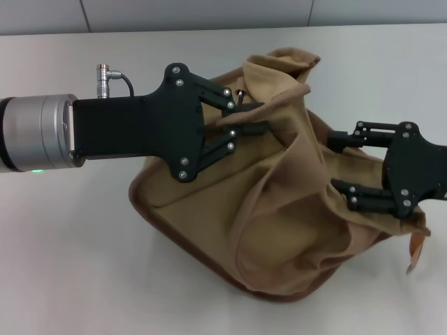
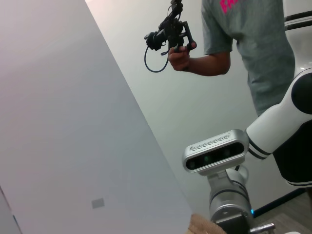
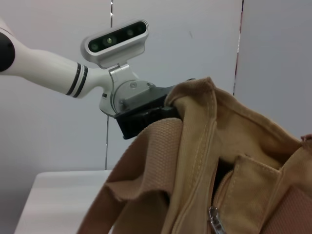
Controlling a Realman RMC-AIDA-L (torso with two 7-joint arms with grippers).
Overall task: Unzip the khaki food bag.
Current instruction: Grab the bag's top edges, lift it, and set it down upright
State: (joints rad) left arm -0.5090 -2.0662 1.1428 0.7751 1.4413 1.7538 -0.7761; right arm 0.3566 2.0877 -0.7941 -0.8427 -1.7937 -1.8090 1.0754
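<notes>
Bag base: the khaki food bag [image 1: 279,202] slumps on the table [image 1: 77,237] just right of centre; its brown base trim at 6 o'clock lies nearest the robot, close to the table's near edge.
Right tool: the right tool [image 1: 335,164] comes in from 3 o'clock, fingers spread above and below a fold of canvas at the bag's right end; I judge it bracing rather than pinching, though real grip cannot be told.
Left tool: the left tool [image 1: 255,117] reaches from 9 o'clock, fingers clenched on the bag's top edge near 12 o'clock, probably at the zipper end; what looks like the pull shows just above them in the head view.
Zipper: the right wrist view shows a metal zipper pull [image 3: 214,220] low in the seam, with a webbing handle [image 3: 146,161] draped just beside it.
Risk, slip: if the left tool holds cloth rather than the pull, a tug would lift or drag the soft bag instead of parting the teeth.
Risk, jam: the crumpled canvas bends the seam, so the slider may bind; the handle could snag.
Risk, shift: a weak right brace lets the bag slide toward 9 o'clock.
Room: bare table lies open from 7 to 10 o'clock; the far edge at 12 o'clock meets a wall, well behind the bag.
</notes>
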